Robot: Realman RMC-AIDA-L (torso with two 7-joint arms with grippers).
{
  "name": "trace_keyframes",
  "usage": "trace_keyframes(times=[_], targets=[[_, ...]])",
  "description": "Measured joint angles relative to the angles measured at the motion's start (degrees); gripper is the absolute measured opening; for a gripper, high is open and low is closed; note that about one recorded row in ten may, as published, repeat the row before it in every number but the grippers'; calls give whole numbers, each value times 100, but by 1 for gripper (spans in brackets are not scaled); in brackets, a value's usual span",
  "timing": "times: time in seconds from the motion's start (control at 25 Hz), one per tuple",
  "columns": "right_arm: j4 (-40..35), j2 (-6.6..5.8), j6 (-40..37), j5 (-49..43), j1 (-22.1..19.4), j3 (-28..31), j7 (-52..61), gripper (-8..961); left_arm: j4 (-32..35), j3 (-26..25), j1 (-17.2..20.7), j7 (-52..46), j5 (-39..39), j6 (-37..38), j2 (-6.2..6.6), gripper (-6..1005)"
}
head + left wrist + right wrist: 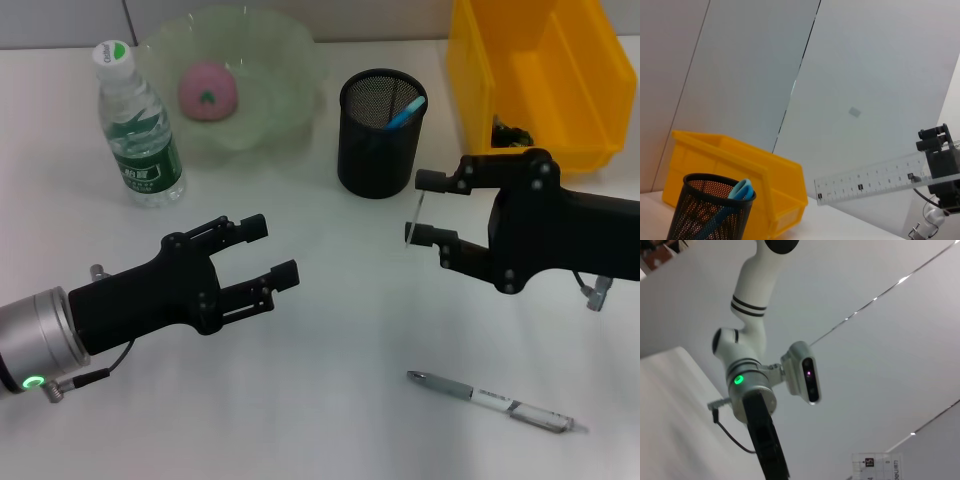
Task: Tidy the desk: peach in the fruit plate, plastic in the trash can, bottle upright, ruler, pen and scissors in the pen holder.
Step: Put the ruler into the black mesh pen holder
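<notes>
Bottle [138, 128] stands upright with its cap on near the far left of the surface [330, 400], just beside the pale green fruit plate [290, 70], in which the pink peach [208, 90] lies. Nearer the front left edge, the left gripper [268, 254] hovers over bare surface with its jaws apart and nothing between them. The black mesh pen holder [378, 150] sits toward the middle of the far edge, blue scissors [405, 113] handles poking out of it; the left wrist view shows the same handles above the rim. To its right, the right gripper [428, 208] is held above the surface with its jaws clamped on the clear ruler [414, 218], which appears edge-on from the head camera and as a long graduated strip in the left wrist view. The yellow bin [590, 110] occupies the far right corner, something dark inside it. The pen [492, 401] lies flat near the front right edge, well apart from the holder.
</notes>
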Motion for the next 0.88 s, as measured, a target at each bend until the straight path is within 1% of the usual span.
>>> trace_keyframes(times=[0.52,0.72,0.88], targets=[[125,5,311,208,85,-53,-385,380,4,0,10,-79,-40,0,0,770],[241,5,377,215,171,-52,-738,380,0,-1,8,-79,-41,2,0,770],[391,3,601,218,292,-50,-1047,381,-41,0,7,-78,-42,8,0,770]])
